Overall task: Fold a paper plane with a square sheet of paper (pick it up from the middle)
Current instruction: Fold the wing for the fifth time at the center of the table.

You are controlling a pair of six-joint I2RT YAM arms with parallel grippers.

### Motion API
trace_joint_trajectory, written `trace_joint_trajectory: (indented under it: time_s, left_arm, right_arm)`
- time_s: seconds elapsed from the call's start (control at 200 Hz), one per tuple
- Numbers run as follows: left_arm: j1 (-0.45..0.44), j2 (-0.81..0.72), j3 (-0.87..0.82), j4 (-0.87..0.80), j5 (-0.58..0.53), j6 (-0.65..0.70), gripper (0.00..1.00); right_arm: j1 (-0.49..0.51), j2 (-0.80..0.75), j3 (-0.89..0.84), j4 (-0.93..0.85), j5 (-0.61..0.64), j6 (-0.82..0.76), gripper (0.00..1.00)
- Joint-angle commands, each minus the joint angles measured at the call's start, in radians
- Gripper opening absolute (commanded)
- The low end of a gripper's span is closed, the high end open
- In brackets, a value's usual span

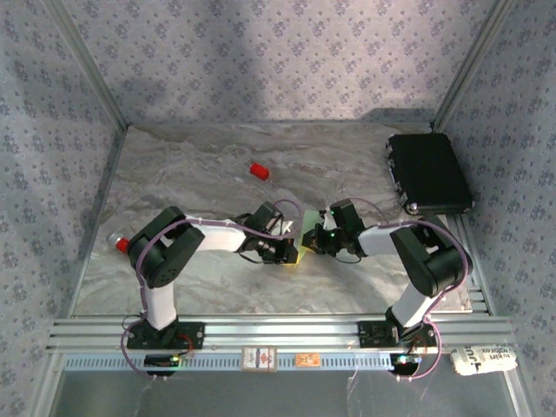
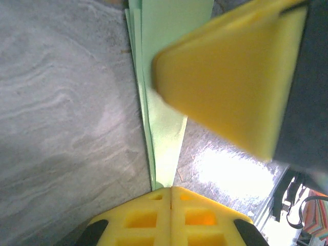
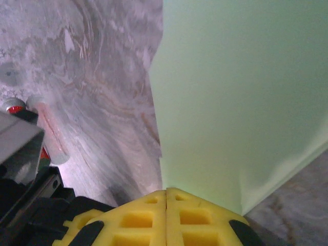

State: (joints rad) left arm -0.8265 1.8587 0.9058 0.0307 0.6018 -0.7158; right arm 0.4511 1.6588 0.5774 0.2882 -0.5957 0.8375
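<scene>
The marbled counter (image 1: 217, 278) took up most of the enclosure, with a black case (image 1: 428, 172) lying at its far right corner. Both arms reached inward and met near the middle of the counter. Between them was the square sheet of paper (image 3: 241, 102), pale green and no longer flat. From the left wrist it looked like a narrow strip of several stacked layers seen edge-on. From the right wrist it showed one broad face. The left end effector (image 2: 170, 197) was pressed together on one end of the layered strip. The right end effector (image 3: 166, 197) was likewise pinching the sheet's edge from the opposite side, close to its partner. I could not tell whether the paper's lower edge touched the counter. A small red block (image 1: 259, 170) sat well apart toward the back.

It seemed to me the folding was midway: creases made, the paper already tapering to a point. The next move would probably need one end effector to hold firm while the other let go and re-gripped to turn down a wing, without tugging the thin paper apart.
</scene>
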Motion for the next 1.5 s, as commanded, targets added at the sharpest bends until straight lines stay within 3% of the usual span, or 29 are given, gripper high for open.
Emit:
trace_joint_trajectory:
  time_s: [0.0, 0.58, 0.85, 1.164, 1.494]
  left_arm:
    - [-0.007, 0.023, -0.031, -0.069, -0.022, 0.004, 0.0]
    - [-0.007, 0.02, -0.03, -0.072, -0.02, 0.007, 0.0]
    - [-0.008, 0.01, -0.026, -0.074, -0.023, 0.003, 0.0]
    - [-0.009, -0.016, 0.008, -0.099, -0.012, 0.005, 0.0]
    - [-0.003, -0.088, 0.167, -0.202, -0.007, 0.028, 0.0]
  right_arm:
    - [-0.035, 0.023, 0.023, -0.047, 0.06, -0.032, 0.07]
    - [-0.162, 0.033, 0.098, -0.055, 0.051, -0.04, 0.09]
    - [-0.133, -0.007, 0.114, -0.074, 0.013, -0.057, 0.1]
    - [-0.127, 0.064, 0.074, -0.066, 0.078, -0.051, 0.06]
    - [-0.129, 0.086, 0.072, -0.078, 0.083, -0.069, 0.05]
